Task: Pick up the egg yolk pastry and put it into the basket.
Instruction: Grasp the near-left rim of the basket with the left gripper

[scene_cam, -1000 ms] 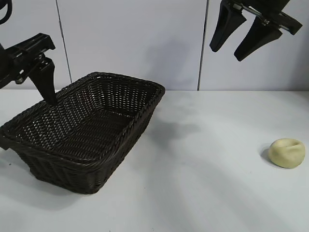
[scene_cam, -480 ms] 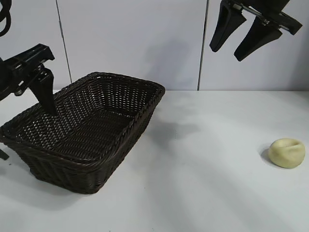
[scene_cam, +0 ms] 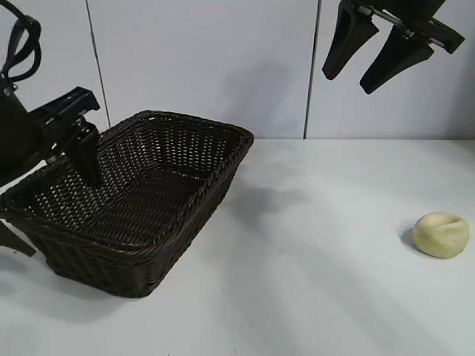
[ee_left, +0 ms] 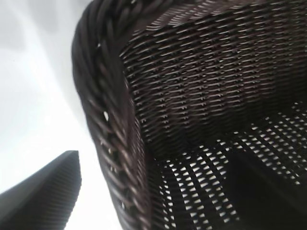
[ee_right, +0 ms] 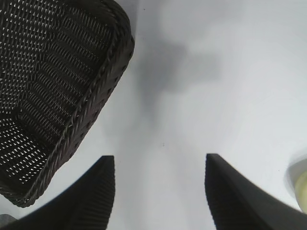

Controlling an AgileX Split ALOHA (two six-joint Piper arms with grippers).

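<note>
Both hands open; pastry alone on the counter, far right.

The right hand (scene_cam: 369, 61) hung high with fingers spread and empty, its upper part cut off; the egg yolk pastry (scene_cam: 441, 234) sat well below it, dented top upward, long axis roughly across the counter (scene_cam: 319, 252). The left hand (scene_cam: 52, 204) straddled the basket (scene_cam: 141, 196) rim, one finger inside, the other partly hidden outside.

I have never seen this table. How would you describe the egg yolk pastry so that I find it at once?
Start from the large dark woven basket at the left of the white table in the exterior view, then look across the bare surface to the far right edge. There lies the egg yolk pastry, alone. It is a small, pale yellow, rounded lump with a dented top, the only light-coloured object on the table.
</note>
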